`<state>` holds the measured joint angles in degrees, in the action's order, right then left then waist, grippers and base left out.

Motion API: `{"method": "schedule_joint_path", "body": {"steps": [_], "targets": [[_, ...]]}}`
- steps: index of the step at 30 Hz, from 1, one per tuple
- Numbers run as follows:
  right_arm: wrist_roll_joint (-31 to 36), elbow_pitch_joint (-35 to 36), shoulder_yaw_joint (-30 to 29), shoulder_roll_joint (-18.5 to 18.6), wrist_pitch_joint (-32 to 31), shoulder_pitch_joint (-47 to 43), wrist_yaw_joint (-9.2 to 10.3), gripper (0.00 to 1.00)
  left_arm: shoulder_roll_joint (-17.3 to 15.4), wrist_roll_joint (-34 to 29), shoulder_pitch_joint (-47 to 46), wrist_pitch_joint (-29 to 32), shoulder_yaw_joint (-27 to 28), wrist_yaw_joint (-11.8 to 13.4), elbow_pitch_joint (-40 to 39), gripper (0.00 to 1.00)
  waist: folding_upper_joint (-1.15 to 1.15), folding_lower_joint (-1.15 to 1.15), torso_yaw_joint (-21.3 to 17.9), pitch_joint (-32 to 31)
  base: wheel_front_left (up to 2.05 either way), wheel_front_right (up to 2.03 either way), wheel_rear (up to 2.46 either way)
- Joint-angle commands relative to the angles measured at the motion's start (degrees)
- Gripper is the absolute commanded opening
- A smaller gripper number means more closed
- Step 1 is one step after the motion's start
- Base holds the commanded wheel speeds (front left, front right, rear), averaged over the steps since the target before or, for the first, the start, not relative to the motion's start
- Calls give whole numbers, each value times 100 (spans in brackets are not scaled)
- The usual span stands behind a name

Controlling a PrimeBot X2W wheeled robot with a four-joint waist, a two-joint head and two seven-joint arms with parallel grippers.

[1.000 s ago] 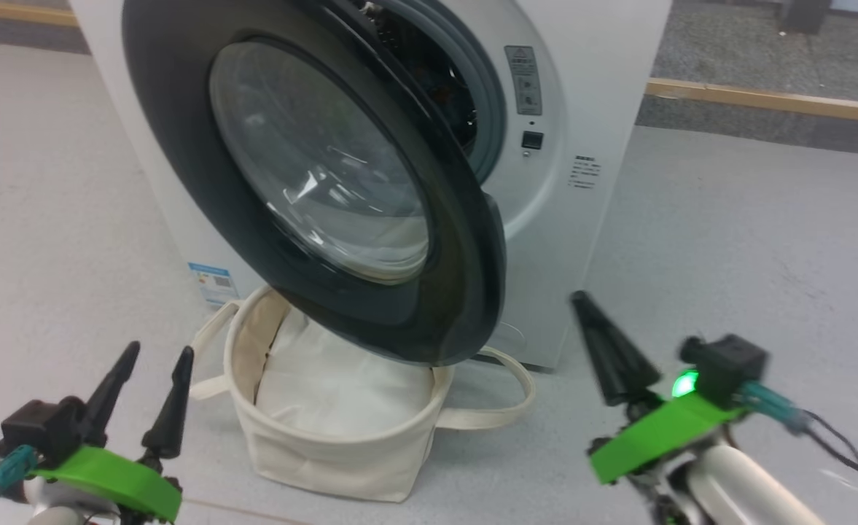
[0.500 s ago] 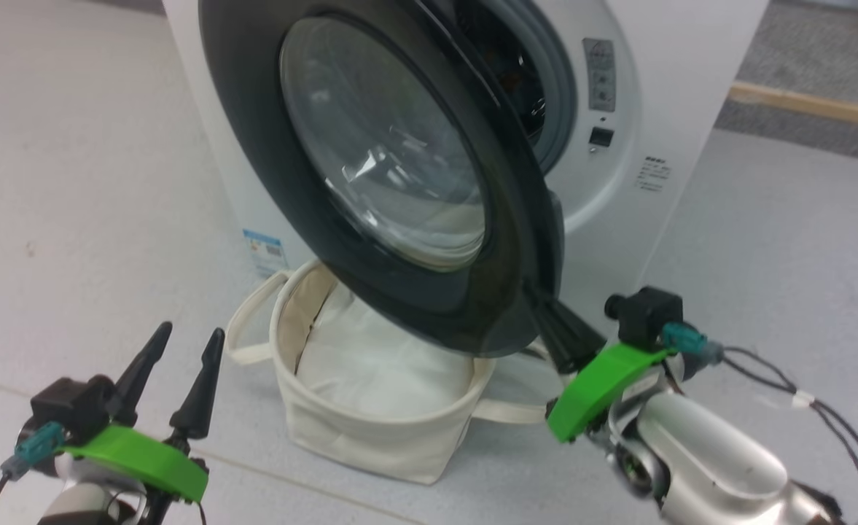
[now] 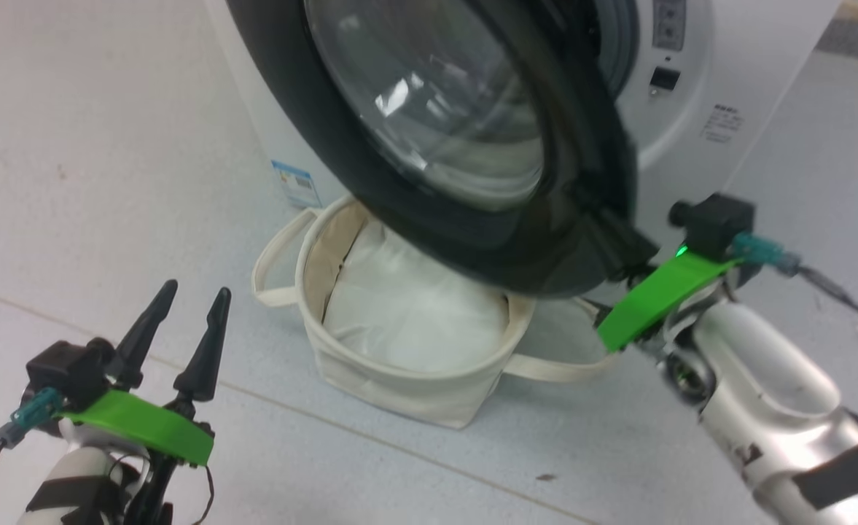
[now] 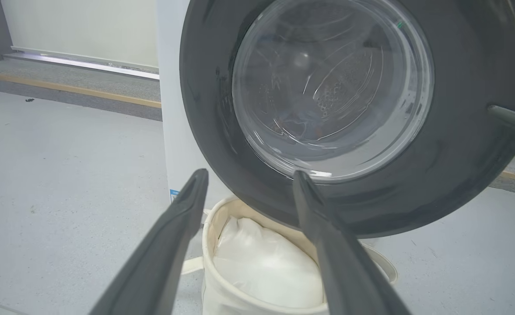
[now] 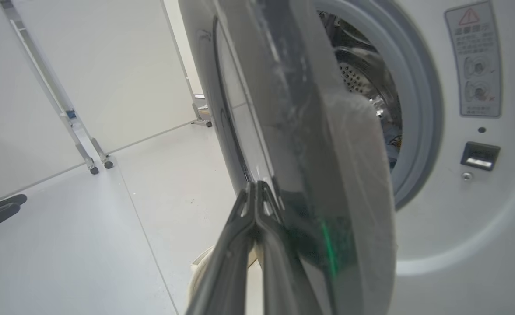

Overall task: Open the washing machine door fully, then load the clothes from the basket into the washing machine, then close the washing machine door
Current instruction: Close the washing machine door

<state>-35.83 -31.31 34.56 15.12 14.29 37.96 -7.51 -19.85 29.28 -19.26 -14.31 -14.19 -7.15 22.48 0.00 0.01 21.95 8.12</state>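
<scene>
The door [image 3: 472, 248] stands partly open, swung out from the washer [image 3: 735, 73] and hanging over the basket [image 3: 399, 379]. We judge it stiff and fairly heavy, moving only about its hinge. Its black rim is glossy, so a finger can slide along it. The bulging glass is the part we would rather not load.

The best place to push is the rim on the side away from the hinge, where a small force turns the door most. The right gripper [image 3: 622, 237] is there, jaws pressed together into one blunt point. In the right wrist view its fingers [image 5: 250, 227] lie against the outer face of the door [image 5: 292, 131] near that edge. That suggests a push toward shut, and we expect the latch to need a firm last press.

Behind the door, the drum [image 5: 362, 78] shows steel with some patterned, coloured cloth low inside. What lies deeper is unclear.

The basket on the floor [image 3: 108, 146] shows just a white cloth [image 3: 414, 313]. We see no printed fabric in it.

The left gripper [image 3: 197, 290] hovers well apart from everything, jaws wide and holding nothing.
</scene>
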Motion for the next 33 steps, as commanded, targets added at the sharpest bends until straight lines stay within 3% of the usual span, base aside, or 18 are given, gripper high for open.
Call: {"method": "schedule_joint_path", "body": {"steps": [1, 17, 22, 27, 28, 29, 30, 31, 33], "targets": [[31, 71, -141, 80, 71, 249, 2, 0, -198, 28, -349, -69, 234, -34, -187, 100, 0, -1, 42, 145, 0, 0, 0], [683, -432, -1271, 143, 71, 1337, 2, 0, -173, 159, -629, -69, 350, -34, -433, 100, 0, -1, 151, 1008, 0, 0, 0], [1006, -639, -1846, 25, 71, 1589, 2, 0, -174, 131, -683, -69, 349, -34, -451, 100, 0, -1, 146, 1068, 0, 0, 0], [1239, -675, -2041, -137, 71, 1510, 2, 0, -193, 101, -681, -69, 344, -34, -418, 100, 0, -1, 67, 918, 0, 0, 0], [1263, -665, -2062, -165, 71, 1460, 2, 26, -202, 94, -671, -69, 343, -34, -406, 100, 0, -1, 38, 871, 0, 0, 0], [1263, -665, -2062, -165, 71, 1460, 2, 26, -202, 94, -671, -69, 343, -34, -406, 100, 0, -1, 38, 871, 0, 0, 0], [1269, -651, -2082, -193, 71, 1401, 2, 91, -214, 81, -660, -69, 339, -34, -394, 100, 0, -1, 6, 821, 0, 0, 0], [1269, -635, -2107, -220, 71, 1336, 2, 100, -224, 77, -647, -69, 341, -34, -381, 100, 0, -1, -32, 770, 0, 0, 0], [1230, -624, -2156, -290, 71, 1177, 2, 100, -247, 71, -611, -69, 340, -34, -353, 100, 0, -1, -124, 656, 0, 0, 0]]}}
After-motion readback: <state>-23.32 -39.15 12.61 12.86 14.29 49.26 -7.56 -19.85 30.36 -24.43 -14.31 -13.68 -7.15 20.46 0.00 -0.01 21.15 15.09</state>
